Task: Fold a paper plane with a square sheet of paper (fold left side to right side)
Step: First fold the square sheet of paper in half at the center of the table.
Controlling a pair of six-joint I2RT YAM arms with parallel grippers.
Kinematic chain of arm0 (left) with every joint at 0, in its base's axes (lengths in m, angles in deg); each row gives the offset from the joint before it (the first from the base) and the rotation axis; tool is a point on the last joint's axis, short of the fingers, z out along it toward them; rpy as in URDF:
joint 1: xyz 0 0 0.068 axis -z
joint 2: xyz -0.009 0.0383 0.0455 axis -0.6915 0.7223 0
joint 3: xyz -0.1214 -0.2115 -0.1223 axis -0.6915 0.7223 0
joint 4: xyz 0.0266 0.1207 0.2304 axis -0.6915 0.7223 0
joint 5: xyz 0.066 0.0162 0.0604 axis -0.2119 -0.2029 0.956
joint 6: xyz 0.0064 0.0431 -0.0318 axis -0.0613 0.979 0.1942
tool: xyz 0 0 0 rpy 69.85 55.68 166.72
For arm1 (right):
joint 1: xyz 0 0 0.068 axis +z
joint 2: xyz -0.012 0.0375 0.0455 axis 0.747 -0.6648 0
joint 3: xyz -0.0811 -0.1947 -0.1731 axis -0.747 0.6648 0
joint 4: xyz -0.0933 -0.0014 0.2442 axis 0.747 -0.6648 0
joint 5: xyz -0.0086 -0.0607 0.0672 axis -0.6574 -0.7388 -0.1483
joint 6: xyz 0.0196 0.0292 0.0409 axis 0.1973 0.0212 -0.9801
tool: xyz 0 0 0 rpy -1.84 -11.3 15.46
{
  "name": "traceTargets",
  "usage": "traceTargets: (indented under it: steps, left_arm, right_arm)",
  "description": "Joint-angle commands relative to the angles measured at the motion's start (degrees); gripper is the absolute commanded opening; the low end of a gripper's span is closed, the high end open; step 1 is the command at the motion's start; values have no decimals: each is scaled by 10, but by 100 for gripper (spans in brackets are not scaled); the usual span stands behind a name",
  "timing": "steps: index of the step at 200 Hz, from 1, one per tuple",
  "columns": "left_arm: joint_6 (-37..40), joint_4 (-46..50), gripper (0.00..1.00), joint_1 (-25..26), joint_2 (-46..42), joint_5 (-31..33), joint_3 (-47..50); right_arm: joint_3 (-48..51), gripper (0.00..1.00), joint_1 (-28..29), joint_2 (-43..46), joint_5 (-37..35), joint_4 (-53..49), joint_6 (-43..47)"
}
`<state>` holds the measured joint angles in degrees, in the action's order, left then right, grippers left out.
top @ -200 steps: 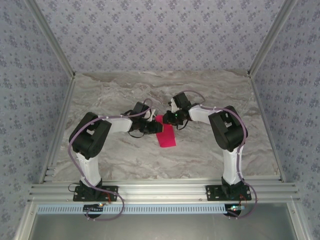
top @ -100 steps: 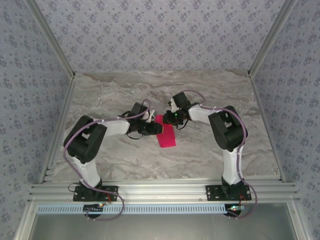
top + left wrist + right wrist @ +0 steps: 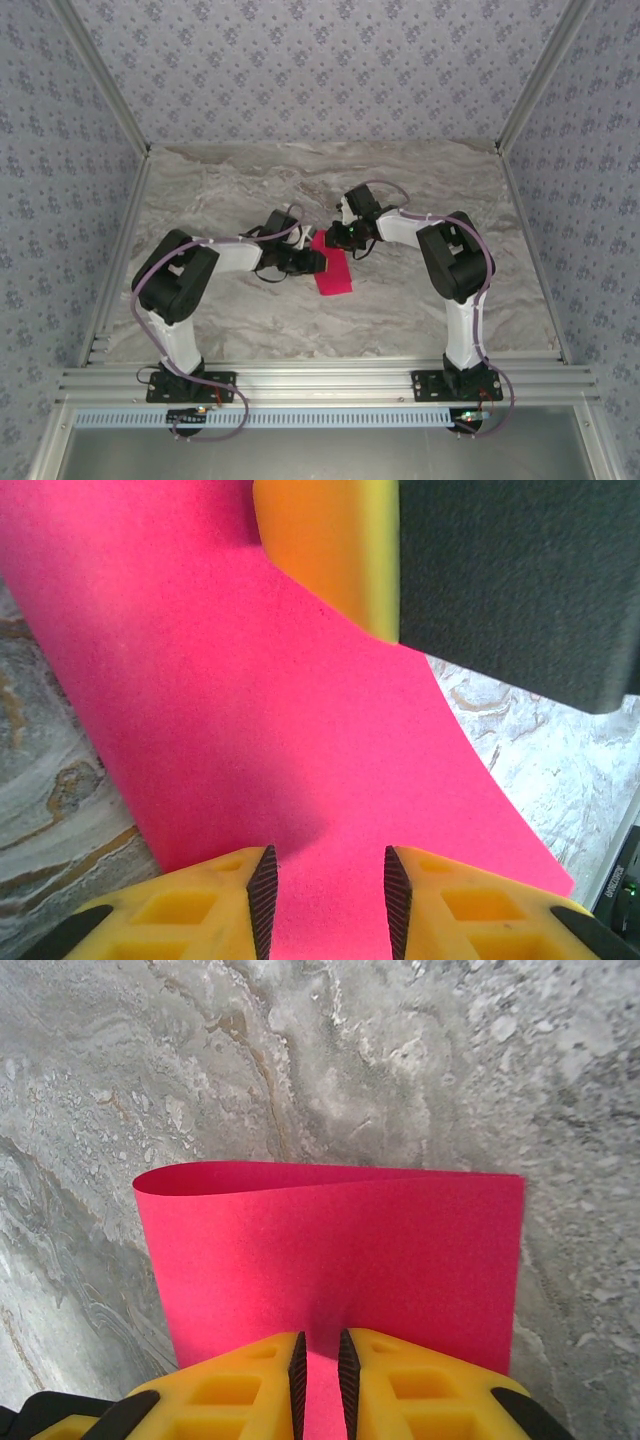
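Thin magenta-pink square paper sheet (image 3: 333,272) lies mid grey marbled worktop (image 3: 230,190), doubled over, fold rounded, not yet creased. My right jaws pressed down on sheet's far end: hold firm, edges matched. My left jaws parted above sheet, grasping nothing: press down, sweep along soft fold, crease sharp.

The grey marbled table (image 3: 230,180) carried one pink paper (image 3: 333,272) near its middle, doubled over, its fold a soft loop.
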<state>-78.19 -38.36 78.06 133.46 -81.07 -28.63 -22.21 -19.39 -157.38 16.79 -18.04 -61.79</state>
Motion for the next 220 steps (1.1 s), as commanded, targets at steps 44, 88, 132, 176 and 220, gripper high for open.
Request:
traceTargets:
  steps: [44, 88, 132, 176, 220]
  left_arm:
    - [13, 5, 32, 34, -27, -9, 56]
    - [0, 0, 32, 67, -57, 5, 95]
    - [-33, -28, 32, 102, -82, 11, 117]
    - [-36, -25, 33, 94, -123, 33, 113]
    - [-27, -35, 33, 90, -101, 38, 82]
  right_arm:
    - [-2, 22, 10, -27, -23, -62, 2]
    - [-1, 22, 10, -27, -26, -66, 1]
    - [0, 22, 10, -27, -29, -68, 1]
    - [0, 22, 12, -25, -30, -70, 3]
    - [1, 22, 13, -23, -32, -71, 5]
